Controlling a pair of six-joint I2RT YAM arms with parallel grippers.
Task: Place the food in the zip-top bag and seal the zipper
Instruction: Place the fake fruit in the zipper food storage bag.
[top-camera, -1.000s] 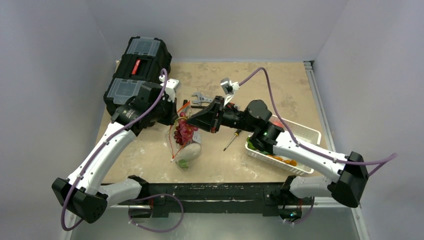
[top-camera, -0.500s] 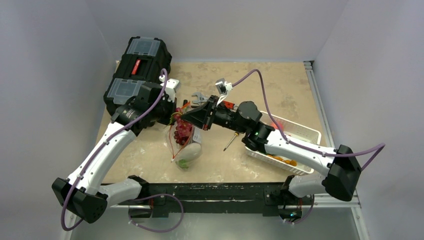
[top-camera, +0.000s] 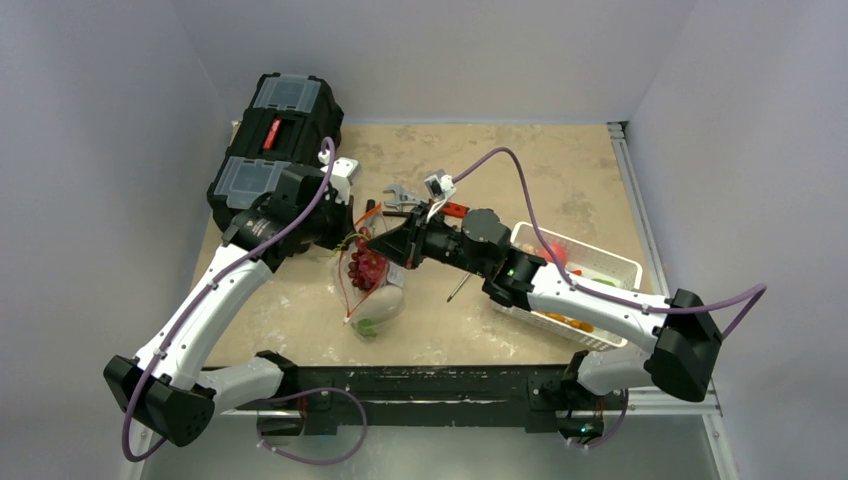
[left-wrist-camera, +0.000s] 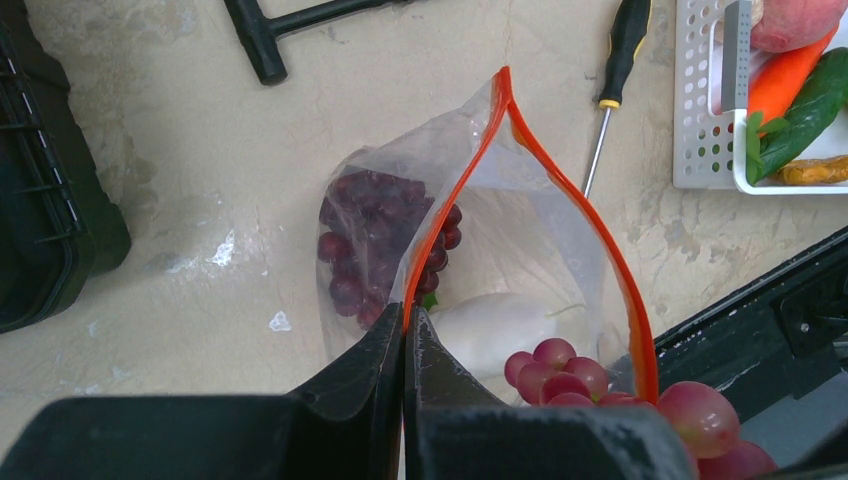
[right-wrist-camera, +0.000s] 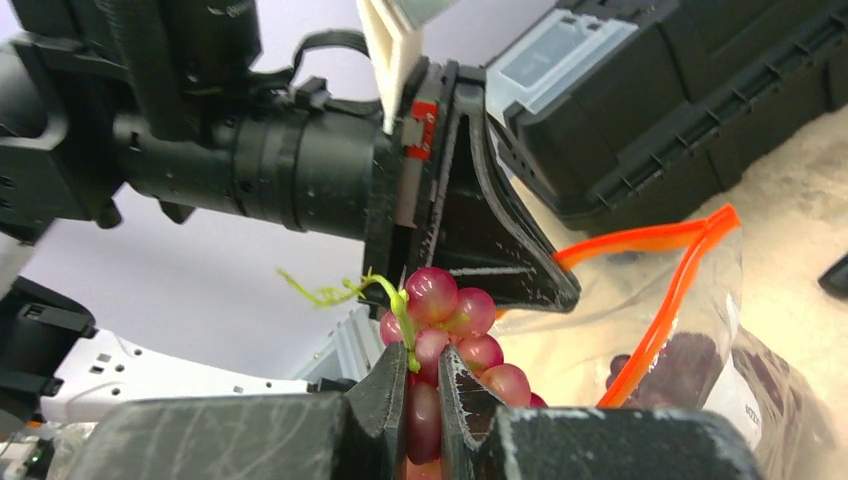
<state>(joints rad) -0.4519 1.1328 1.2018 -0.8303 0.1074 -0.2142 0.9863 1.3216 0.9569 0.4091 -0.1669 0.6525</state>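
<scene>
Where the desk (top-camera: 560, 180) meets its far left corner, a black toolbox (top-camera: 275, 140) stands close behind the left arm. A wrench (top-camera: 402, 196) lies toward the middle of the far edge, just beyond the two wrists. A screwdriver (left-wrist-camera: 618, 60) lies between the bag and the white slotted basket (left-wrist-camera: 700, 120), which sits toward the right edge and holds a carrot (left-wrist-camera: 790, 75) and a cucumber (left-wrist-camera: 815, 100). None of these lies across the bag's mouth.

The left end effector (left-wrist-camera: 405, 325) is clamped on one side of the zipper (left-wrist-camera: 455, 200), holding the zip-top bag (left-wrist-camera: 560, 240) up with its mouth spread wide; the bag hangs left of the desk's middle, toward the near edge. The right end effector (right-wrist-camera: 420, 385) pinches a bunch of grapes (right-wrist-camera: 452, 312) between its fingers, right at the mouth and just beside the left end effector's black body. The bunch's green stem curls off to one side.

The bag is clear and crinkled, and its orange-red strip forms a pointed loop around the opening. Inside lie a cluster of darker grapes (left-wrist-camera: 370, 240) and a white radish (left-wrist-camera: 495, 325).
</scene>
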